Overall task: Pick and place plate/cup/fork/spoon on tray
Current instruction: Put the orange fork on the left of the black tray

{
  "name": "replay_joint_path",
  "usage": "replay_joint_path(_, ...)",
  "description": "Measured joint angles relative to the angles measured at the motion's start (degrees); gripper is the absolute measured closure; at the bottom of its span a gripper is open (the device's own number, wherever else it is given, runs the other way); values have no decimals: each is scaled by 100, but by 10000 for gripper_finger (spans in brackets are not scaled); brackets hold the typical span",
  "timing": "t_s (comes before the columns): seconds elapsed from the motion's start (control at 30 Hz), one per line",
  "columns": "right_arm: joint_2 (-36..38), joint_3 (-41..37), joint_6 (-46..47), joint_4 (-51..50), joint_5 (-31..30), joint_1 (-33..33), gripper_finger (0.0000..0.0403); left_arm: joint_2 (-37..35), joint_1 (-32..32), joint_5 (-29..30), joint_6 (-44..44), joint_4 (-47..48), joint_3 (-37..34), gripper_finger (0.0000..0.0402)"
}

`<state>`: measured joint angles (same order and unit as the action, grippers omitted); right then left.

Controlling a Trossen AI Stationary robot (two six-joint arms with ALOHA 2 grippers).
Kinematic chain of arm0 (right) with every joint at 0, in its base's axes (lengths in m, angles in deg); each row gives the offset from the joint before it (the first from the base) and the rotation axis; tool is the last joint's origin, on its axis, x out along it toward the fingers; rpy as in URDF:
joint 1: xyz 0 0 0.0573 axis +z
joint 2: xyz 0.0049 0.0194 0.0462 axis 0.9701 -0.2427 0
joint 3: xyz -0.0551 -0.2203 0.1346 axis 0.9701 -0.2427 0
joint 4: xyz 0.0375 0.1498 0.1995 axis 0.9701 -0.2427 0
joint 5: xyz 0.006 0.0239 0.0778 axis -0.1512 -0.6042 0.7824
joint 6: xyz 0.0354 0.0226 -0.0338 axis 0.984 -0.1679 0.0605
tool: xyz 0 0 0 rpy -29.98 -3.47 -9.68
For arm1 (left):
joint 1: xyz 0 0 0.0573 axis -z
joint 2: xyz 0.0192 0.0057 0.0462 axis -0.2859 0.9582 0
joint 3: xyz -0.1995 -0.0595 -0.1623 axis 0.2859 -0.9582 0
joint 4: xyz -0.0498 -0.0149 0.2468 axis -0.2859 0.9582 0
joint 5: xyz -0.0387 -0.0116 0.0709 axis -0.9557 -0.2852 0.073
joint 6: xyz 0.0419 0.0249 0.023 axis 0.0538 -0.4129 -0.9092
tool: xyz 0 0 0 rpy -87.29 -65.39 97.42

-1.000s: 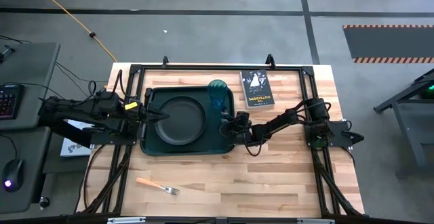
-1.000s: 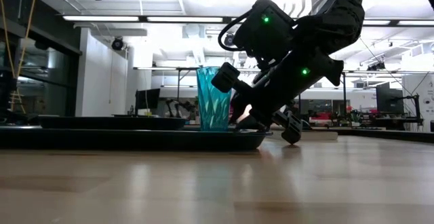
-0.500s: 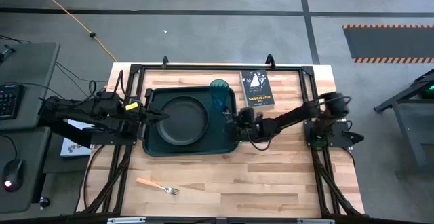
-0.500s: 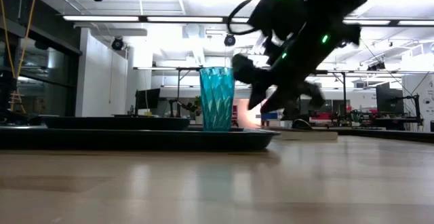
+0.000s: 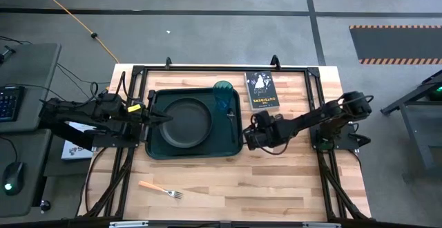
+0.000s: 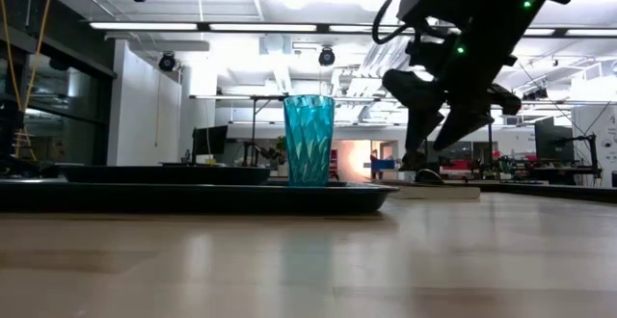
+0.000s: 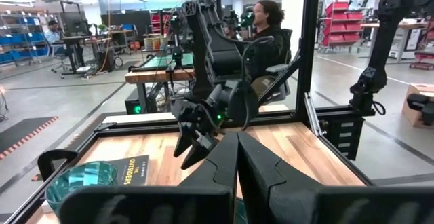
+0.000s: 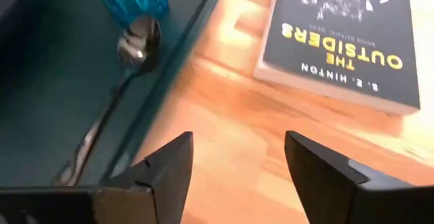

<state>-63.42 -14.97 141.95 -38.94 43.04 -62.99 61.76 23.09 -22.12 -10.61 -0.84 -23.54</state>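
Observation:
The dark green tray (image 5: 155, 147) holds the black plate (image 5: 185, 123), the teal cup (image 5: 222, 97) standing at its far right corner, and the dark spoon (image 8: 112, 105). The spoon lies flat along the tray's right side, its bowl by the cup's base. The orange-handled fork (image 5: 160, 188) lies on the wood near the front edge. My right gripper (image 5: 250, 135) hangs open just right of the tray's rim, above the table, with nothing between its fingers. My left gripper (image 5: 164, 118) is shut over the tray's left side. My left gripper's shut fingertips (image 5: 166, 118) lie over the plate's left rim, pointing toward the table's right. Whether they touch the plate, I cannot tell.
A black book (image 5: 262, 91) lies flat at the back, right of the cup. Bare wood lies between the tray and the front edge, and to the right of the tray. A person sits in the room beyond the table.
My right gripper has opened wide. It has risen from the tray's right rim and drawn back a little toward the table's right edge. The spoon stays lying in the tray by the cup.

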Motion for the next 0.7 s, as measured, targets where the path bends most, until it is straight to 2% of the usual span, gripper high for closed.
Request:
replay_joint_path(0.43, 0, 7, -117, -973, 520, 97, 164, 0, -2, 162, 0, 4, 0, 402)
replay_joint_path(0.7, 2, 11, -559, -964, 803, 230, 164, -2, -2, 167, 227, 210, 0, 402)
